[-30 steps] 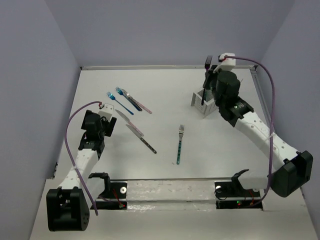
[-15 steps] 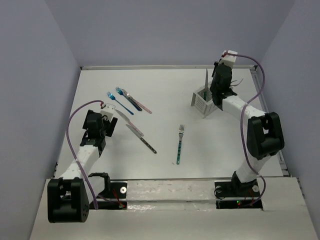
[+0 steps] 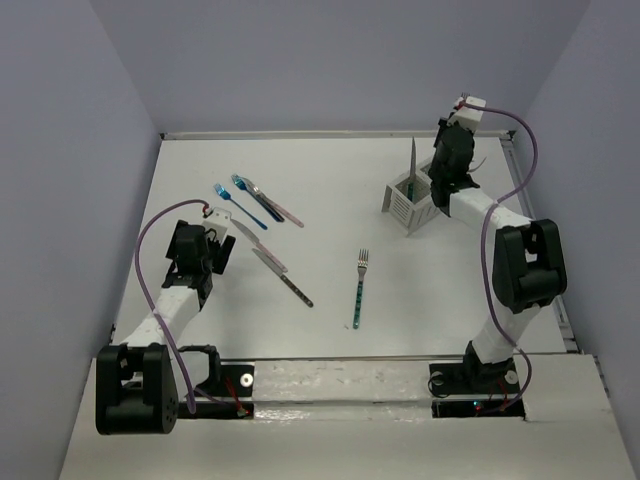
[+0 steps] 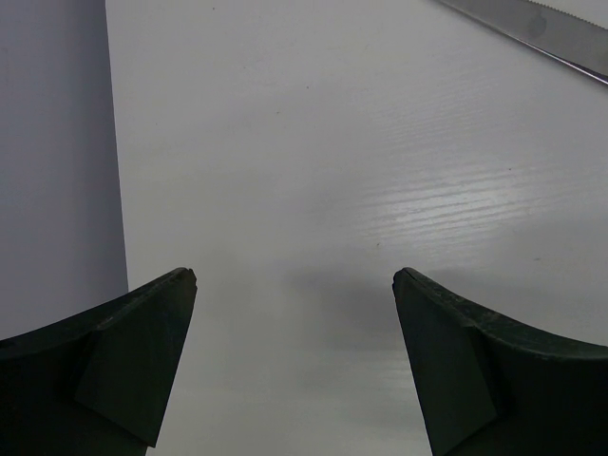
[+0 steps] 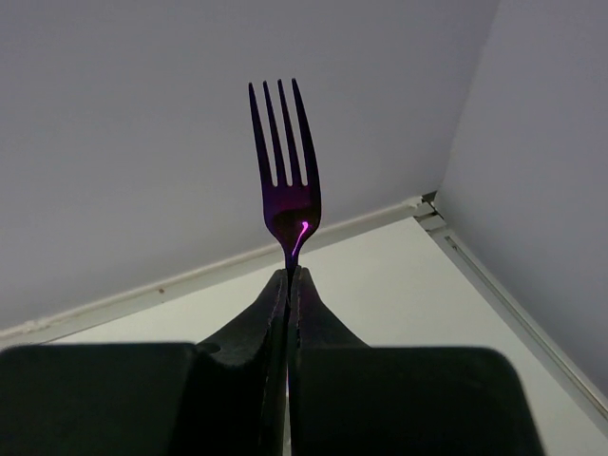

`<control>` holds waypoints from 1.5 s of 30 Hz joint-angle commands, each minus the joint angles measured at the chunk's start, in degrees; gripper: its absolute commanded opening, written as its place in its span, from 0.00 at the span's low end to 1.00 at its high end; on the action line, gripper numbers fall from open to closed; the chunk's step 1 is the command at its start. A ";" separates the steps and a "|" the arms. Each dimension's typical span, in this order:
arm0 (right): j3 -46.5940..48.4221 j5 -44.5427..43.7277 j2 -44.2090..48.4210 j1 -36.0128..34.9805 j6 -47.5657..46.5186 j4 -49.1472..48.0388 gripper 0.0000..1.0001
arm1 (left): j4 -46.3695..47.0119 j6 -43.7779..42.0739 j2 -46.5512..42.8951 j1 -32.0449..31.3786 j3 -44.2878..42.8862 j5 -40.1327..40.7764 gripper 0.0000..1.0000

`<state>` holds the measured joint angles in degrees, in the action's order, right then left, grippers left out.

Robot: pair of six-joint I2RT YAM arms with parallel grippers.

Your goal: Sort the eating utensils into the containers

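My right gripper (image 5: 288,275) is shut on the neck of a purple fork (image 5: 285,157), tines up toward the back wall. In the top view this gripper (image 3: 448,160) is raised just behind and right of the white slatted caddy (image 3: 404,207); the fork is hidden there. A knife (image 3: 413,160) stands upright in the caddy. My left gripper (image 4: 294,285) is open and empty, low over the table, and shows at the left in the top view (image 3: 213,247). A knife blade (image 4: 541,33) lies beyond it. A teal fork (image 3: 360,290) lies mid-table.
Blue forks (image 3: 240,205) and a pink-handled utensil (image 3: 285,212) lie at the back left. A pink-handled knife (image 3: 270,258) and a dark-handled one (image 3: 297,291) lie right of my left gripper. The table's raised rim (image 3: 300,134) and purple walls bound the space.
My right arm has folded back and to the right, away from above the caddy, still holding the purple fork. The left arm has barely moved.
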<state>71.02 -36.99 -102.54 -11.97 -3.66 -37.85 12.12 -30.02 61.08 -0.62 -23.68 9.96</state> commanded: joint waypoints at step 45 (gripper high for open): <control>-2.56 19.74 20.00 -4.98 17.37 27.80 0.61 | 5.11 -1.53 -5.62 0.18 3.38 1.21 0.99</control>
<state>64.97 -27.14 -87.46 -12.27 8.47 -24.67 14.81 -31.11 58.19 -0.62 -21.30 10.79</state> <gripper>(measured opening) 0.616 0.989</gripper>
